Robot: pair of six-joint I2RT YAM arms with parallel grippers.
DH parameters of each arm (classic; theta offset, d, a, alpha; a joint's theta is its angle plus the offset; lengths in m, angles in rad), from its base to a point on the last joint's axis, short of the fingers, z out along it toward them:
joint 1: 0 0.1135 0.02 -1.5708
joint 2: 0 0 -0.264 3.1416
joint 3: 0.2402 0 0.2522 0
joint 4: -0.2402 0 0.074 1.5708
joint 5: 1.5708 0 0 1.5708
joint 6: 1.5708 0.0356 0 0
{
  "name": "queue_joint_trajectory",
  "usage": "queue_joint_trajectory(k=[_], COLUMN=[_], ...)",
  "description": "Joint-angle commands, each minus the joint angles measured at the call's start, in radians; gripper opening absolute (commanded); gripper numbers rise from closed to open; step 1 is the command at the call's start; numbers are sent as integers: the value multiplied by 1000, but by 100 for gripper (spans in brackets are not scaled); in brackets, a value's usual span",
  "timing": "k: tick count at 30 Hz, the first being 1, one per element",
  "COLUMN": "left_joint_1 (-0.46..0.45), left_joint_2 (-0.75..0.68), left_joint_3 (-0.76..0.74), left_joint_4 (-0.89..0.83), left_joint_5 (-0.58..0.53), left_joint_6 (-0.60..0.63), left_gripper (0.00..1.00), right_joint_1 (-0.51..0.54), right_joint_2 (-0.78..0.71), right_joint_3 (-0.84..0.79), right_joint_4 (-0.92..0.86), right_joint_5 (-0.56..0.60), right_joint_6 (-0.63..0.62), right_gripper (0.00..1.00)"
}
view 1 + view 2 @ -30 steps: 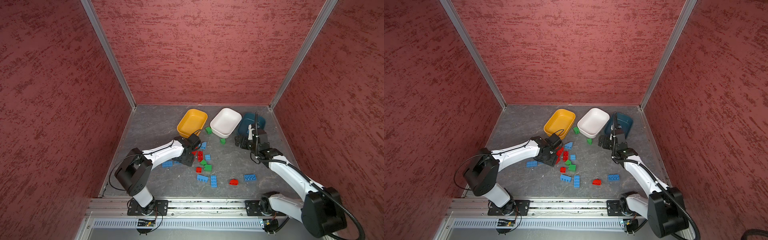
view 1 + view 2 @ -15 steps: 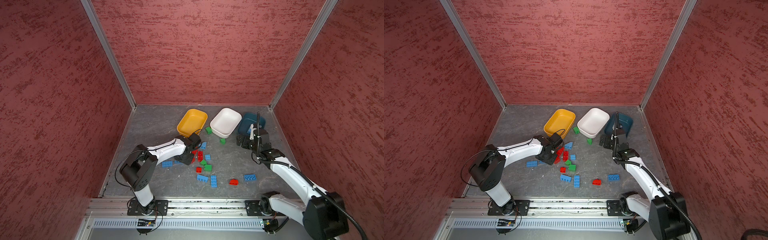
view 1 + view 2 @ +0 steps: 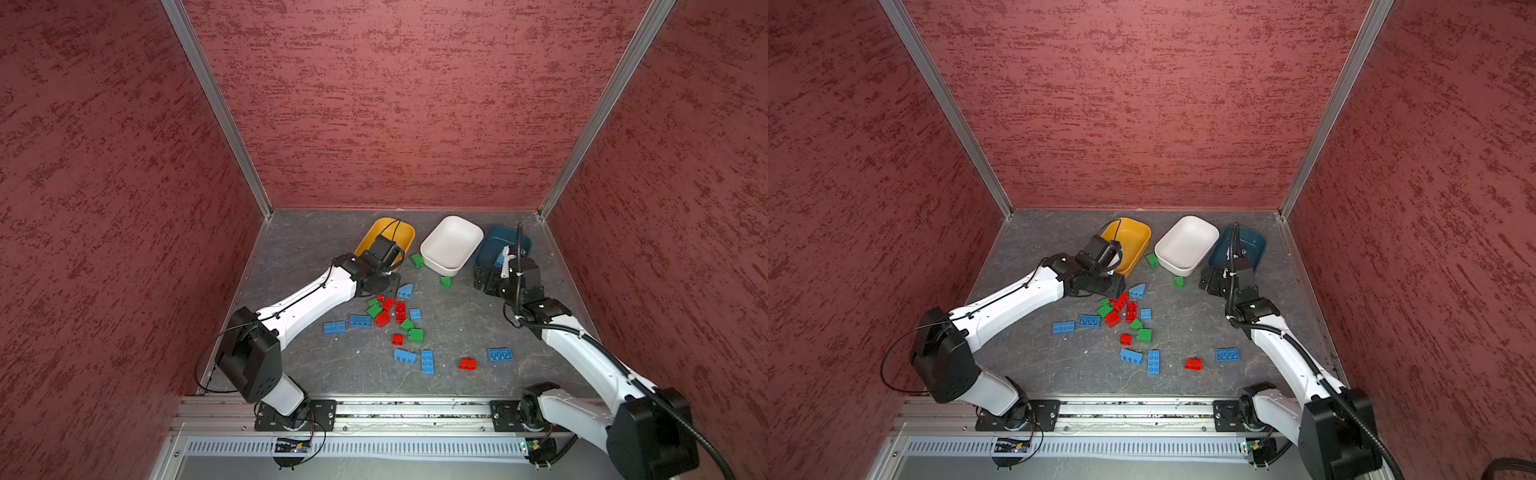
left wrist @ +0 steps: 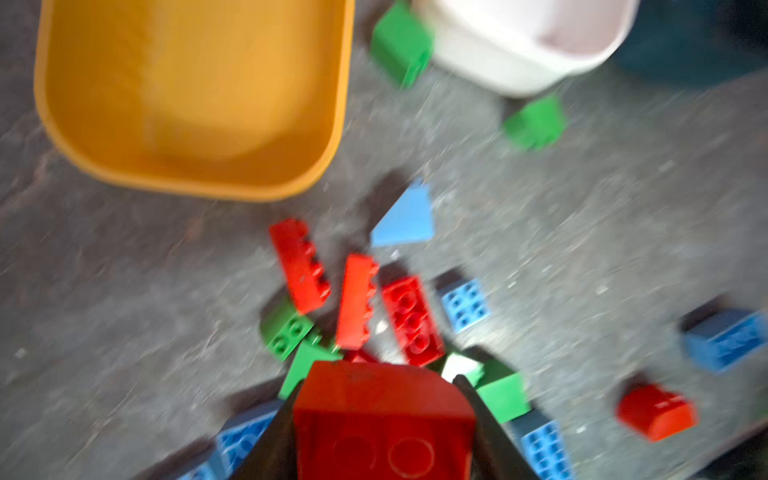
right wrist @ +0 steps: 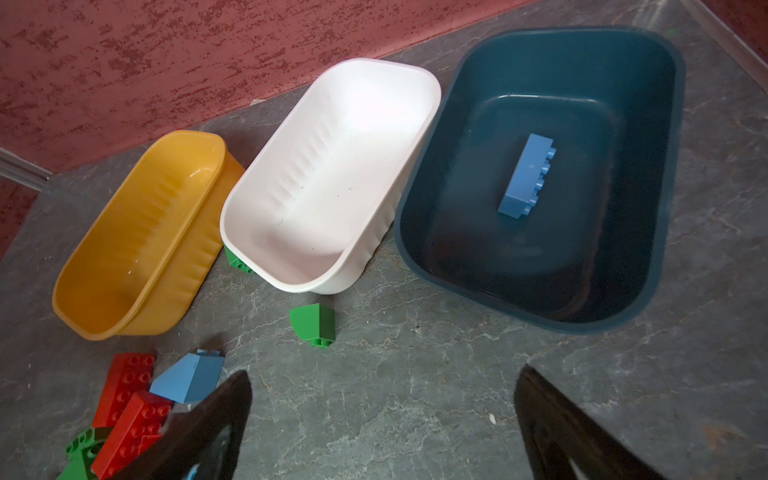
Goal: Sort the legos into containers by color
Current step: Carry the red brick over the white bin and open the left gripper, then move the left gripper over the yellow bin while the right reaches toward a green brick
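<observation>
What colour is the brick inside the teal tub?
Light blue brick, best seen in the right wrist view.

The mustard yellow tub (image 5: 187, 274), the white tub (image 5: 332, 166) and the dark teal tub (image 5: 478, 257) are smooth plastic with a soft sheen, the first two finely ribbed on their walls; the legos (image 3: 400, 311) are glossy plastic, and the red brick (image 4: 382, 415) close to the left wrist camera is faintly smudged. The tabletop (image 5: 415, 374) is matt grey and veined like stone, the red walls (image 3: 395, 104) look rough and mottled between brushed metal profiles (image 3: 216, 108), and the left arm (image 3: 307, 299) and right arm (image 3: 582, 357) wear glossy white shells
</observation>
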Motion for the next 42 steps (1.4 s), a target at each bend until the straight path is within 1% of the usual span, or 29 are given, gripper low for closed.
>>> queue_joint_trajectory(k=[1, 2, 4, 8, 11, 14, 15, 17, 18, 20, 22, 23, 25, 26, 28, 29, 30, 32, 35, 38, 41, 42], left_joint_1=[-2, -4, -6, -4, 2, -3, -6, -13, -13, -9, -6, -7, -15, -18, -19, -18, -14, -6, 5, 20, 43, 49], left_joint_2=[116, 164, 258, 427, 573, 725, 773, 841, 873, 917, 931, 922, 886, 862, 802, 762, 720, 619, 441, 283, 176, 148], left_joint_3=[90, 134, 230, 407, 575, 780, 845, 946, 989, 1066, 1110, 1110, 1093, 1076, 1010, 958, 898, 769, 553, 348, 205, 163], left_joint_4=[247, 276, 299, 320, 285, 208, 185, 147, 129, 96, 66, 62, 57, 55, 65, 78, 97, 137, 226, 295, 322, 330], left_joint_5=[162, 170, 161, 138, 183, 209, 201, 184, 177, 179, 193, 190, 173, 163, 141, 135, 125, 106, 59, 6, -59, -85], left_joint_6=[-111, -130, -168, -185, -188, -206, -219, -239, -251, -264, -252, -241, -210, -198, -194, -195, -197, -201, -196, -190, -210, -221], left_gripper=[44, 44, 43, 43, 43, 43, 45, 47, 49, 59, 75, 80, 87, 88, 90, 91, 100, 99, 99, 99, 99, 99], right_joint_1=[0, -3, -10, -27, -31, -31, -31, -31, -31, -31, -31, -30, -31, -29, -18, -8, 4, 21, 56, 103, 147, 159], right_joint_2=[39, 51, 66, 64, 51, 61, 68, 78, 78, 64, 50, 51, 69, 82, 91, 90, 93, 105, 137, 182, 242, 266], right_joint_3=[19, 23, 13, -17, -14, 9, 18, 16, 2, -37, -55, -49, -26, -15, -30, -44, -50, -58, -55, -49, -28, -18], right_joint_4=[78, 82, 117, 207, 228, 202, 181, 162, 180, 241, 267, 260, 239, 224, 251, 267, 266, 271, 283, 294, 308, 307], right_joint_5=[137, 167, 188, 139, 62, -65, -87, -86, -96, -132, -166, -203, -300, -335, -369, -352, -315, -295, -289, -234, -156, -128], right_joint_6=[146, 196, 258, 265, 208, 110, 99, 119, 121, 125, 137, 122, 81, 75, 84, 104, 135, 165, 159, 153, 170, 177], right_gripper=[99, 99, 99, 99, 99, 99, 99, 99, 99, 99, 99, 99, 99, 99, 99, 99, 99, 99, 99, 98, 95, 93])
